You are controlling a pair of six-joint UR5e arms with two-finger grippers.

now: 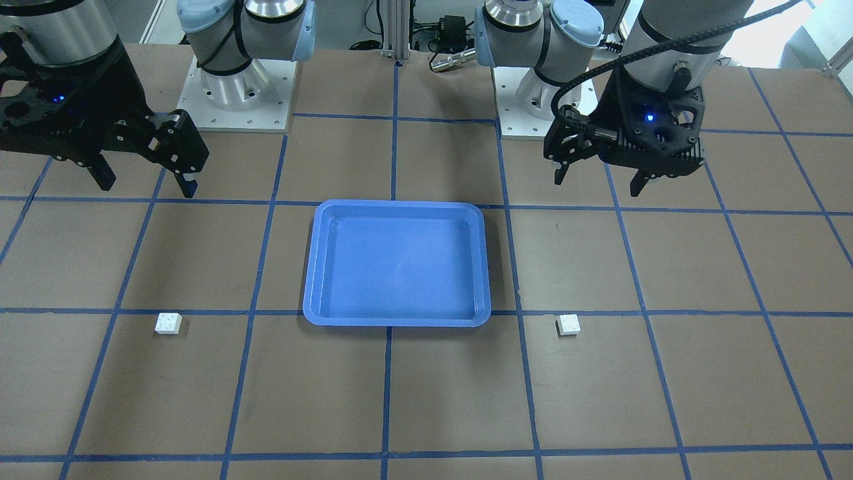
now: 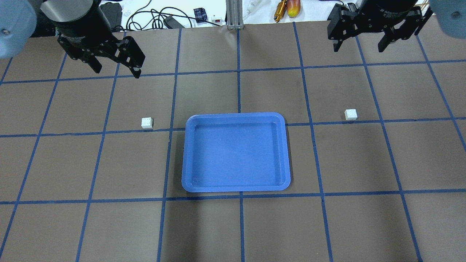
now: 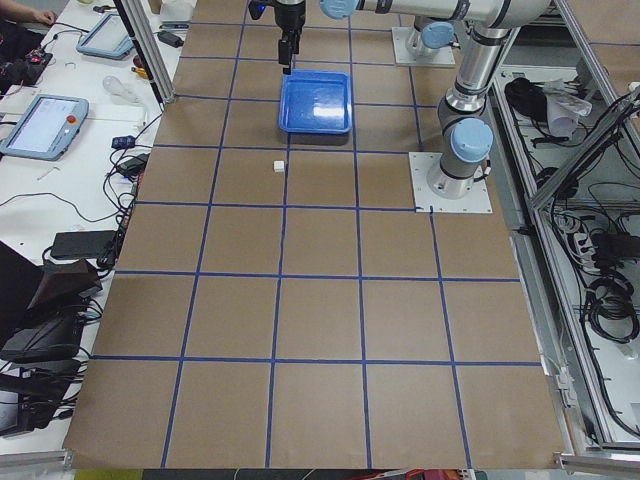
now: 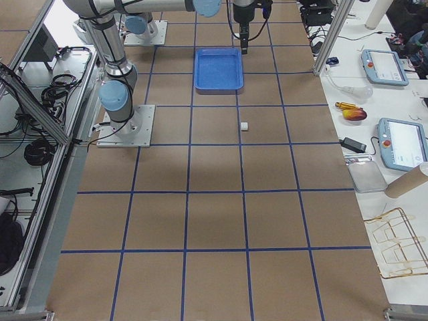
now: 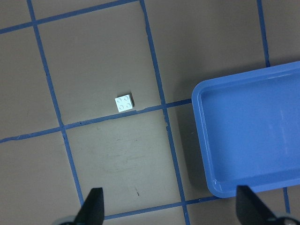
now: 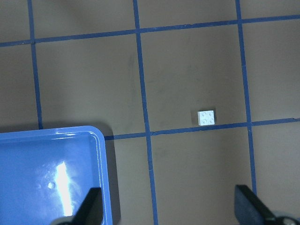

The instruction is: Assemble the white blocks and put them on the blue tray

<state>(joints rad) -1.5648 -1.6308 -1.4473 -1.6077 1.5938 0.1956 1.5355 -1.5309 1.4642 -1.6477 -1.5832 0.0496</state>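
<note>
The blue tray lies empty at the table's middle and also shows in the front view. One white block sits left of the tray, also in the left wrist view and the front view. A second white block sits right of the tray, also in the right wrist view and the front view. My left gripper hangs open and empty above the table, apart from the left block. My right gripper hangs open and empty, apart from the right block.
The brown table top carries a grid of blue tape lines. The two arm bases stand on my side of the tray. Cables and tools lie beyond the far table edge.
</note>
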